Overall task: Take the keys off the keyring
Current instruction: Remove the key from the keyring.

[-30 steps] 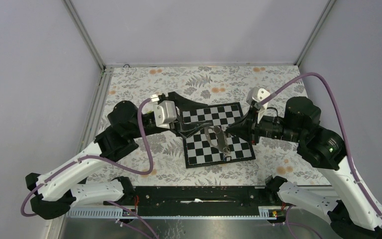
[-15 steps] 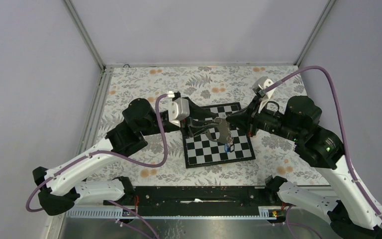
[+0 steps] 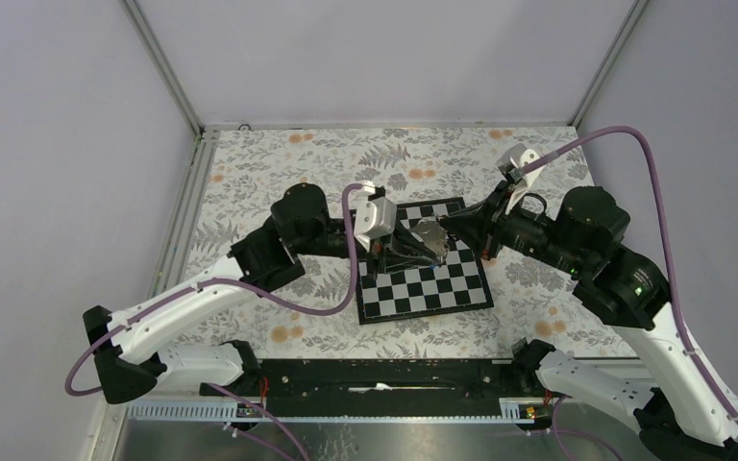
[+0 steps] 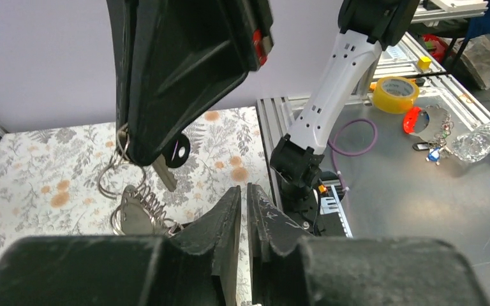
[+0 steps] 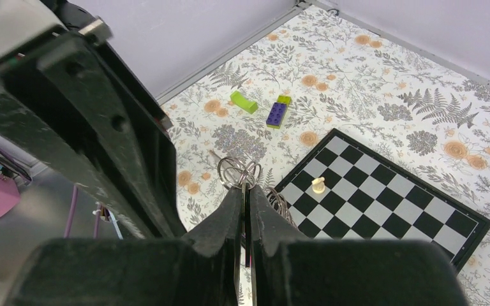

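Observation:
My right gripper is shut on a thin flat key, which stands edge-on between its fingers. The keyring's wire rings bunch just past the tips. The left wrist view shows that key with a black head, hanging from the right fingers. Beside and below it are the keyring's loops and grey tag. My left gripper sits just left of the bunch, jaws drawn together to a hairline gap with nothing seen between. From above, both grippers meet at the bunch, held over the chessboard.
A pale pawn stands on the chessboard. A lime-green piece and a purple-and-yellow brick lie on the floral cloth beyond it. The left arm's black wrist fills the left of the right wrist view.
The left arm has swung right to the bunch and its jaws have closed up. The right gripper has kept hold of the keyring above the board.

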You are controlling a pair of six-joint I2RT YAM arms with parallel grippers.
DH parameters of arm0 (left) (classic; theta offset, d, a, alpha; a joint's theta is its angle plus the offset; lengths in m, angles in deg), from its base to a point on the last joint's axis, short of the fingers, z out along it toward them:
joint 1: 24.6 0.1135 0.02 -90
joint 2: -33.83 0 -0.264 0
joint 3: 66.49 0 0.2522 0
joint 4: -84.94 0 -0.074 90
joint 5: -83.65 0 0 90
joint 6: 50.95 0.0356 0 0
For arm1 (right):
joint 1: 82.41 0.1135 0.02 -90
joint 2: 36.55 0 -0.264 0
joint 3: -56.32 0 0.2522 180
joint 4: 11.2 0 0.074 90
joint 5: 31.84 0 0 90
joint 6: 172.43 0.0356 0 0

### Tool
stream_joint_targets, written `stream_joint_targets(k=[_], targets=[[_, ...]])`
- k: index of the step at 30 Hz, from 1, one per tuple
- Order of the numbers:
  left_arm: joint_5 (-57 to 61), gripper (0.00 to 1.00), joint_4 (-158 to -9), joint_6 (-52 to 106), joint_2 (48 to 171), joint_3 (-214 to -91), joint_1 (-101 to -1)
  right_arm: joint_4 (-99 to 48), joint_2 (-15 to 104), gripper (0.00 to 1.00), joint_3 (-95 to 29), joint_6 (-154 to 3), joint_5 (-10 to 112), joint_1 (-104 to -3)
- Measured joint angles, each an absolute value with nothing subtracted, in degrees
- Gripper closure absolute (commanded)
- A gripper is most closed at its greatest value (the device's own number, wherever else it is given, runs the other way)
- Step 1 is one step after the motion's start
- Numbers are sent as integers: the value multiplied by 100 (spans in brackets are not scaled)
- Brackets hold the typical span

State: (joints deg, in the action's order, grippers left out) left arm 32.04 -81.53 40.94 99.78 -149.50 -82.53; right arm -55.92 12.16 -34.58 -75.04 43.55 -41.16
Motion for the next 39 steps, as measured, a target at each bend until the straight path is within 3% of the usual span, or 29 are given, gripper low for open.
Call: stream_joint_targets(k=[7,21,39], targets=[[2795,71,-7770,4160,10107,-14966,-8253,-5588,1137,100,-3458,-7506,4265,-4116],[1980,70,-8019,4179,10006,-14900,-8253,-5601,1148,100,-3458,-7508,4047,-4116],[1871,66,-8581,4153,9893,-14811,-8253,-5745,1273,100,-3458,-7508,3854,-4116]])
